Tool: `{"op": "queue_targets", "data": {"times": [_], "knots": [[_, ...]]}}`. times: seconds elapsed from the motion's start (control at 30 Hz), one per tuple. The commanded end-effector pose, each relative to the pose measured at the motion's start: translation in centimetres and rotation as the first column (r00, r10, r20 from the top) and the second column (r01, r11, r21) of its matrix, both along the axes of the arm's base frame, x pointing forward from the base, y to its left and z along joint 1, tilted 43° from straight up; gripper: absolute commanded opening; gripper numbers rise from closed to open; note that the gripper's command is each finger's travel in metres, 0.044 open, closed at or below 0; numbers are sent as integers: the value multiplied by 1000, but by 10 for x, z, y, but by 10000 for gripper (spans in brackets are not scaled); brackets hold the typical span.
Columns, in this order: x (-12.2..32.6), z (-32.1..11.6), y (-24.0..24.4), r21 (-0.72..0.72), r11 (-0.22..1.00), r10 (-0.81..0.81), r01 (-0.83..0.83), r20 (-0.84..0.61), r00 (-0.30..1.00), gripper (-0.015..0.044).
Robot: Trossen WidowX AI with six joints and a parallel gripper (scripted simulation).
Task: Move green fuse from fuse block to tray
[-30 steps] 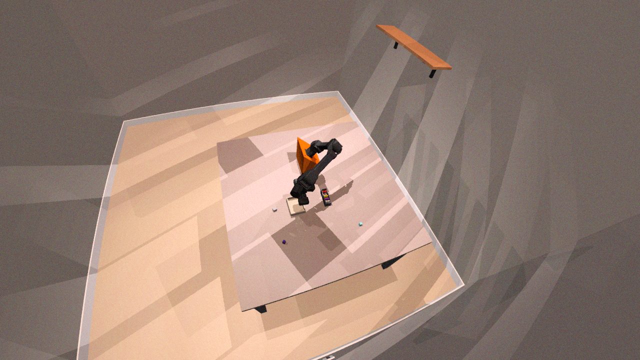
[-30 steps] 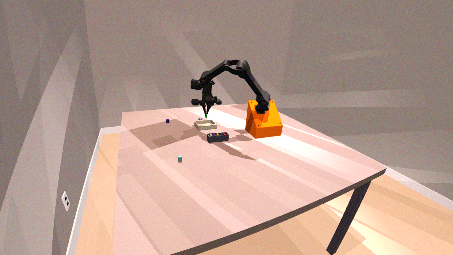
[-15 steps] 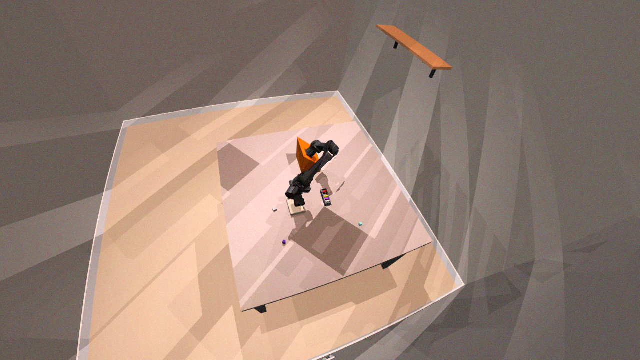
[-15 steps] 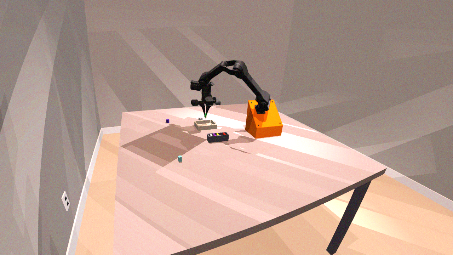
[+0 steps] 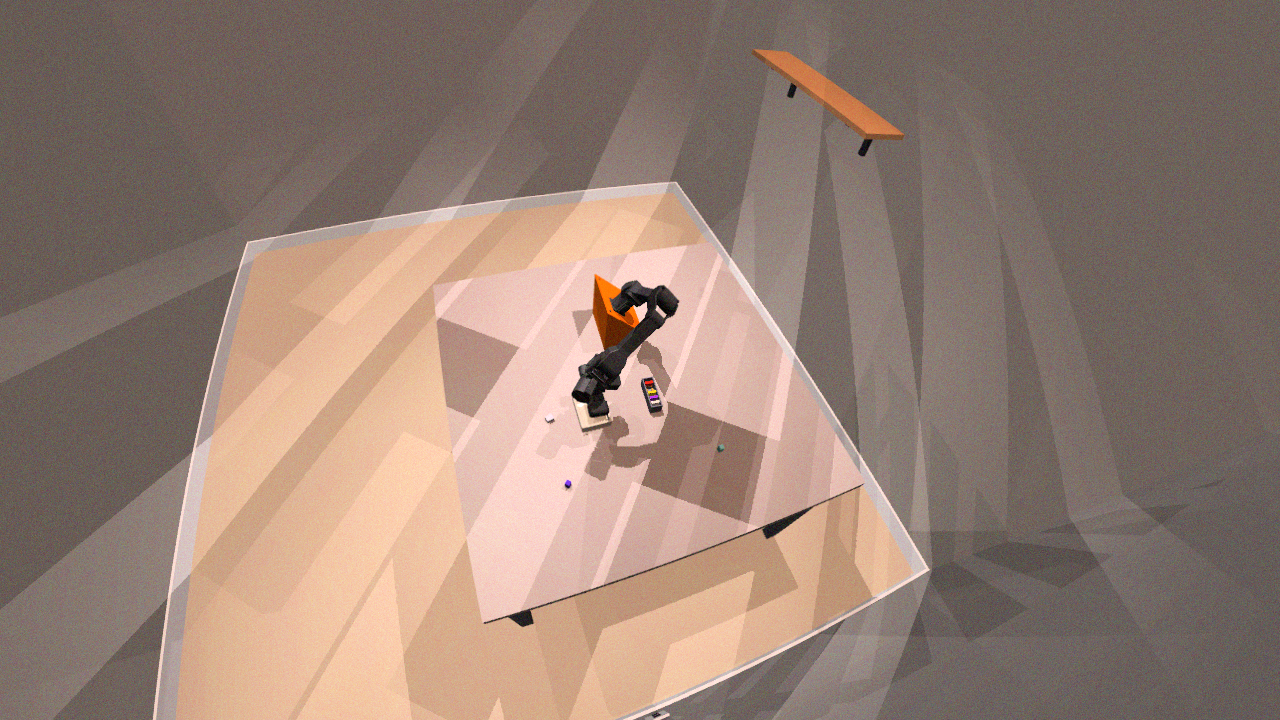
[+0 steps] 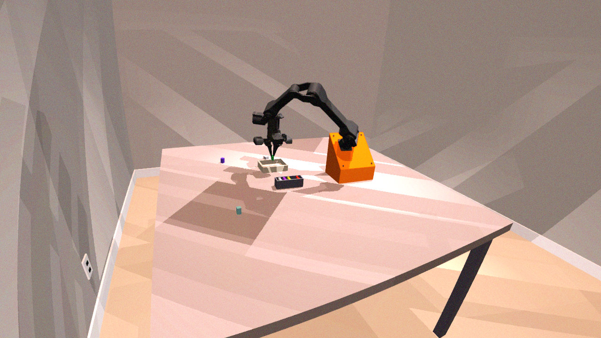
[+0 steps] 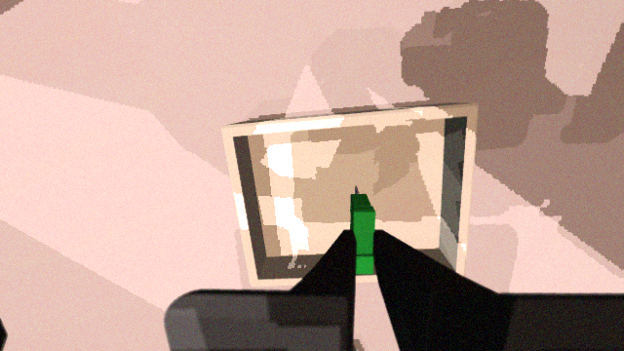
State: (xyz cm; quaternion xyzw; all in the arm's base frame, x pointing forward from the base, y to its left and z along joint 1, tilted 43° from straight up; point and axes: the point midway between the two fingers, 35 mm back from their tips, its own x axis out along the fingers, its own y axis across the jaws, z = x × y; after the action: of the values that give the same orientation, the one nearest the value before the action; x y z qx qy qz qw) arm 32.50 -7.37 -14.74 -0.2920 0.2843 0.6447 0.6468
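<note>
Pink table (image 6: 336,252) carries orange arm base (image 6: 350,161), black arm (image 6: 319,103) arching over to beige tray (image 6: 272,166). Dark fuse block (image 6: 288,181) sits near tray, apart from it, coloured fuses in row inside. Gripper (image 7: 363,249) nearly closed, pinching green fuse (image 7: 363,221) upright between black fingers. Fuse hangs over tray interior (image 7: 341,195), seemingly above floor, not touching; height hard to judge. Small teal block (image 6: 238,210), purple block (image 6: 222,160) lie well apart on table.
</note>
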Motion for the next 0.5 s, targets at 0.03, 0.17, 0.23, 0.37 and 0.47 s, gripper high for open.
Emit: {"op": "queue_targets", "data": {"times": [0.03,0.17,0.23,0.37,0.47], "knots": [[-2,-7,6,7,1000,-4,4,-7,1000,0],[-1,-4,5,2,1000,1,-1,-3,1000,26],[-1,-4,5,2,1000,1,-1,-3,1000,79],[-1,-4,5,2,1000,1,-1,-3,1000,184],[-1,-4,5,2,1000,1,-1,-3,1000,263]]}}
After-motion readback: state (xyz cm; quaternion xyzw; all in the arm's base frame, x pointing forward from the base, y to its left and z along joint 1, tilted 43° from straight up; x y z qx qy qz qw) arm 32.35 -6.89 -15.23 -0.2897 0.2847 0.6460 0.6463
